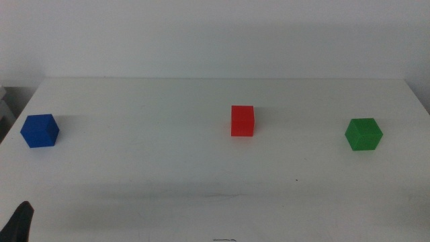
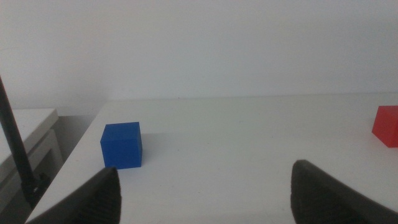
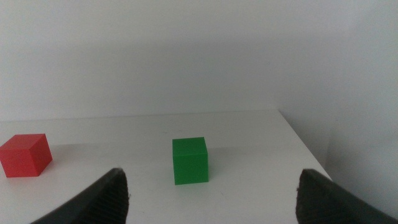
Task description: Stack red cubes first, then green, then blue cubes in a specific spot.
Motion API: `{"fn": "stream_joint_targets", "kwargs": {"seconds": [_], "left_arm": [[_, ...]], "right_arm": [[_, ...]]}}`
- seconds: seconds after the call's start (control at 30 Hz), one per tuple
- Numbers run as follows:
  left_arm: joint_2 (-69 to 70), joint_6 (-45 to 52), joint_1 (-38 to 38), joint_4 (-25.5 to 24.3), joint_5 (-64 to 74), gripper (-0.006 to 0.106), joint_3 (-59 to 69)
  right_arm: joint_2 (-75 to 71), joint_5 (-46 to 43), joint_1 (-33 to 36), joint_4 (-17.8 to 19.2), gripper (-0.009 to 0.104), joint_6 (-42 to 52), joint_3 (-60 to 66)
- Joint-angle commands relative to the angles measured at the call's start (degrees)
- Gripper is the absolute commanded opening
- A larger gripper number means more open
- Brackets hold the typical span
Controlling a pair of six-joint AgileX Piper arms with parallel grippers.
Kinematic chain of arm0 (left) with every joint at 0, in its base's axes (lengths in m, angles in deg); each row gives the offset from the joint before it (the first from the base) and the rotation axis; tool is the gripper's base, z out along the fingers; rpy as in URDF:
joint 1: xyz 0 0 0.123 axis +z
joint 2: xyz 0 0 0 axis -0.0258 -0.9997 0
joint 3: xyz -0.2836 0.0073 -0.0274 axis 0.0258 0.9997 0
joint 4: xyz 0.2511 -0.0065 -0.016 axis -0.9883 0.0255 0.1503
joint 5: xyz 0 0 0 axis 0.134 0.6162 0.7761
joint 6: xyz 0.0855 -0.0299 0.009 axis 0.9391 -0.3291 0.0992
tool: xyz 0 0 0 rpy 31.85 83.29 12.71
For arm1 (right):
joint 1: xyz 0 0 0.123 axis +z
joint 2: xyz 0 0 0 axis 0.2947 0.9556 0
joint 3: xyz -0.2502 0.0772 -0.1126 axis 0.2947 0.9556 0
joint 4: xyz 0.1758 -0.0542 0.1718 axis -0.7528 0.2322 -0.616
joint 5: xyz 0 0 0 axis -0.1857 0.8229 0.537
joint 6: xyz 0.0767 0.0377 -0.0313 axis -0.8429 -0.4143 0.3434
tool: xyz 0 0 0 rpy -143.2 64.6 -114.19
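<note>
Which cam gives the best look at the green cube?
Right wrist view: green cube sits large and centred ahead of the open right gripper. Middle view shows it small at the table's right. Left wrist view doesn't show it.

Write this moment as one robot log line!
red cube centre, unstacked | green cube right | blue cube left | left gripper open | right gripper open

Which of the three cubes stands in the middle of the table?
The red cube: it sits between the blue cube and green cube.
</note>
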Motion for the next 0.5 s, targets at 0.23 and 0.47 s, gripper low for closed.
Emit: {"fn": "stream_joint_targets", "kwargs": {"seconds": [0.23,0.47], "left_arm": [[1.2,-0.1,-0.4,0.5,-4.2,0.094,-0.1],[1.2,-0.1,-0.4,0.5,-4.2,0.094,-0.1]], "right_arm": [[13.7,2.0,-0.2,0.1,0.094,0.3,-15.5],[35.8,23.3,-0.2,-2.8,0.094,0.3,-36.7]]}}
